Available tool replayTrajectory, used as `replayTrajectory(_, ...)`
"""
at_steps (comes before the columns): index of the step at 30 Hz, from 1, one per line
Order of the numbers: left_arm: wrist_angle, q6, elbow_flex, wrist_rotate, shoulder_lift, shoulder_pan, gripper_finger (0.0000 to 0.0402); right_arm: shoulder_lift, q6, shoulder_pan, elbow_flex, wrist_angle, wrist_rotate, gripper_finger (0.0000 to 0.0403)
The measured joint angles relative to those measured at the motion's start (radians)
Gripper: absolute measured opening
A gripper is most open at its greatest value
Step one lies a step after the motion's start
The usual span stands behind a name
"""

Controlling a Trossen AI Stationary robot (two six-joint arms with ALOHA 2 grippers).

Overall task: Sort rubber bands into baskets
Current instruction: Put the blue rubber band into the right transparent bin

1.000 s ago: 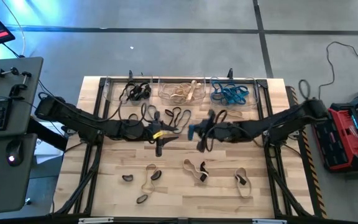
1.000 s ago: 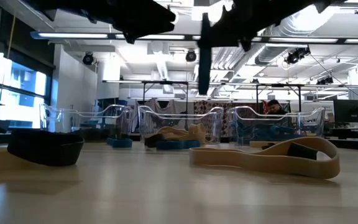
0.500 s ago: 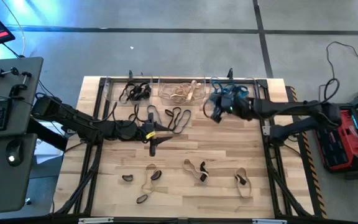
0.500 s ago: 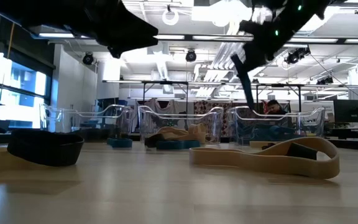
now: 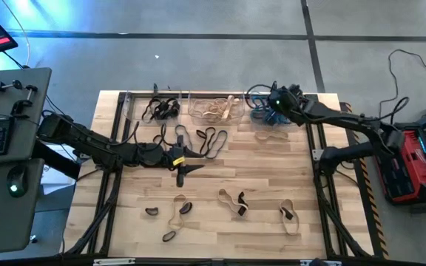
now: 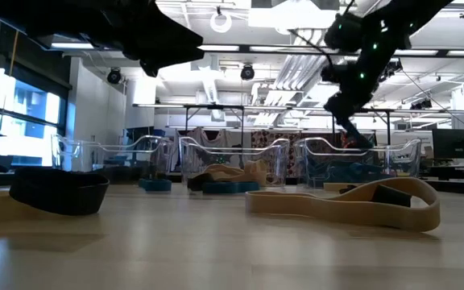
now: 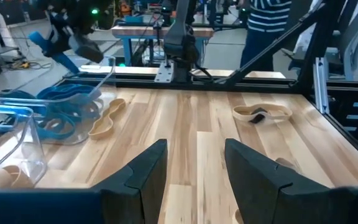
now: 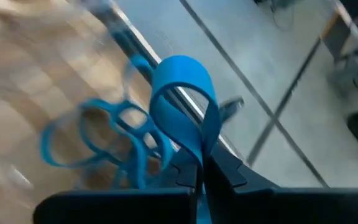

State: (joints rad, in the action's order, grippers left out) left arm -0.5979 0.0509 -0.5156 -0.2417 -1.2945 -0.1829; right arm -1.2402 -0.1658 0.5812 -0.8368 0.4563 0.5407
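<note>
The counter (image 5: 220, 177) is a pale wood-plank top on a black frame, sitting on grey floor (image 5: 198, 59) crossed by dark lines. Three baskets (image 5: 213, 108) are lining its 12 o'clock edge: black bands at left, tan in the middle, blue (image 5: 276, 114) at right. Loose bands (image 5: 231, 201) are lying toward 6 o'clock. The right hand (image 5: 276, 100) is hanging over the blue basket, clenching a blue band (image 8: 182, 102). The left hand (image 5: 182, 164) is hovering near centre, fingers released. A keyboard desk (image 5: 6, 125) is standing at 9 o'clock; a red case (image 5: 413, 166) is lying at 3 o'clock.
</note>
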Motion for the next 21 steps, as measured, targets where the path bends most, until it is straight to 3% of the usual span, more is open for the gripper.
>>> replayTrajectory(12, 0.043, 0.046, 0.0, 0.054, 0.0, -0.002, 0.0155, -0.212, 0.006, 0.102, 0.0, 0.063, -0.013, 0.0014)
replayTrajectory(21, 0.233, 0.093, 0.0, 0.106, 0.044, -0.001, 0.0154, -0.2, 0.055, 0.073, 0.0, 0.122, 0.01, 0.016)
